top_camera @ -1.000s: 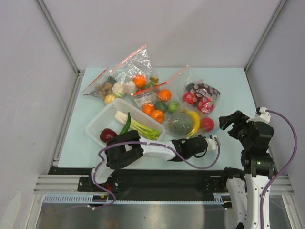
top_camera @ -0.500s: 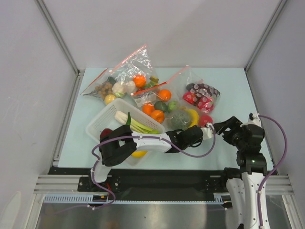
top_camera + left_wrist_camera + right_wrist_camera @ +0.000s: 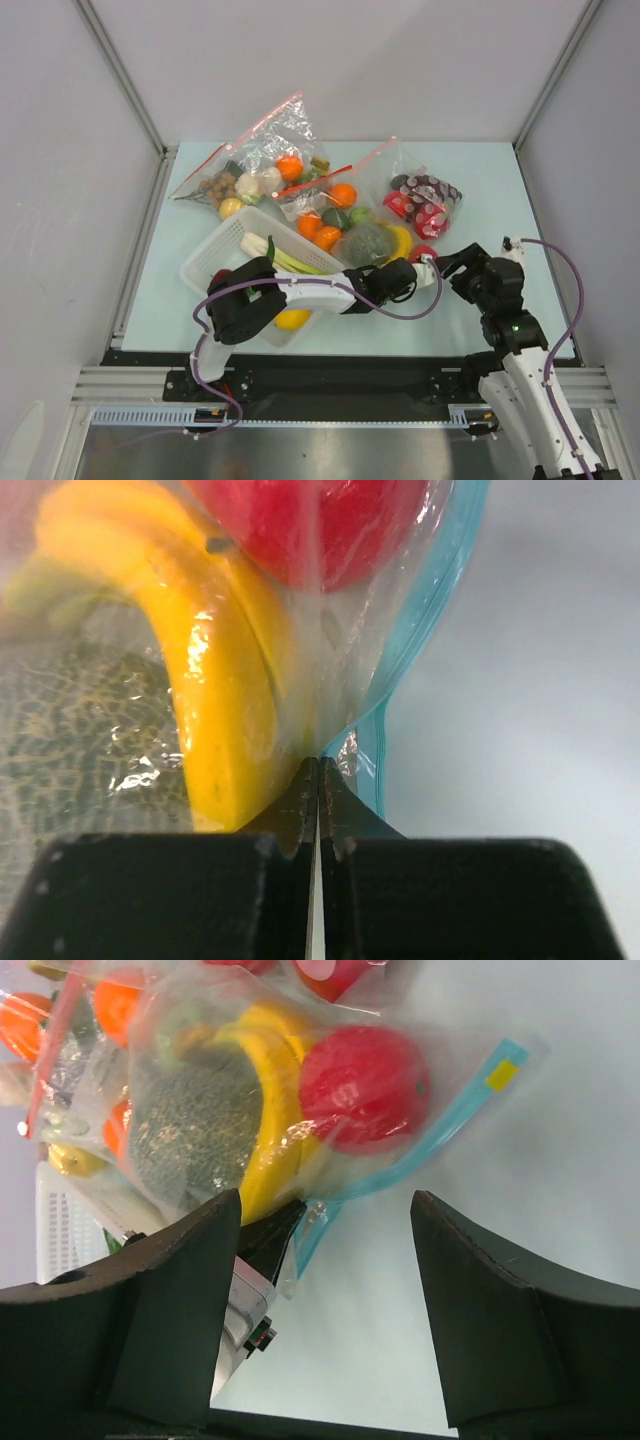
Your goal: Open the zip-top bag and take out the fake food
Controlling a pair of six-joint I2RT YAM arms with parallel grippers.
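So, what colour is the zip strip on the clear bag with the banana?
Light blue zip strip, clearest in the right wrist view.

A pale blue table (image 3: pixel 490 175) is enclosed by plain white panels (image 3: pixel 330 60) at 9, 12 and 3 o'clock, joined by grey metal struts (image 3: pixel 121 75). An aluminium rail (image 3: pixel 130 385) is fitted along the 6 o'clock edge, with brushed metal sheet (image 3: pixel 300 452) below it. Even, diffuse lighting is noted.

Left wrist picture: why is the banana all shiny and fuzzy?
Left wrist view: light glares off the zip-top bag over the banana, and the top is out of focus, probably too close. Right wrist view: the same banana looks sharp.
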